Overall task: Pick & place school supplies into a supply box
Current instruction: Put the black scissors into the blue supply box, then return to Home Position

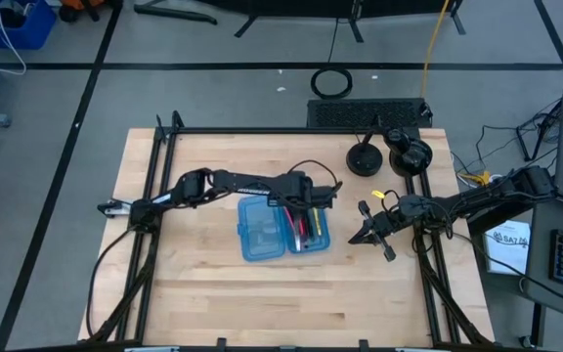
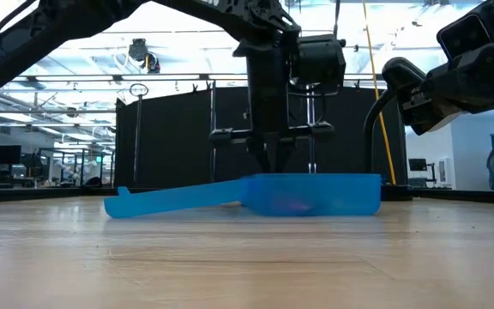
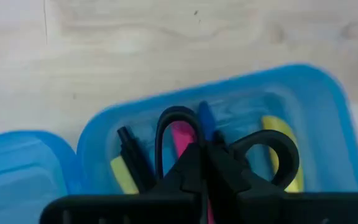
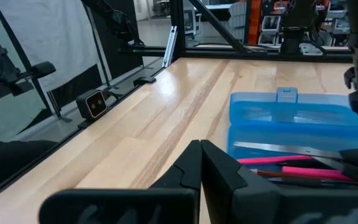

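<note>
Your scissors [image 3: 229, 152] sit in the open blue supply box [image 1: 262, 230] at mid-worktop [image 1: 213, 293], black handles up, among pink [image 3: 182, 134] and yellow pens [image 3: 278, 134]. Your left end effector [image 3: 205, 163] hangs over that half, fingers pressed together at the handles; a grip is unclear. Your right end effector [image 1: 368, 227] waits beside the box, fingers together.

You see a grey floor [image 1: 57, 108] crossed by black lines around the wooden counter [image 1: 194, 284], and black curtains [image 2: 178, 146] behind.
</note>
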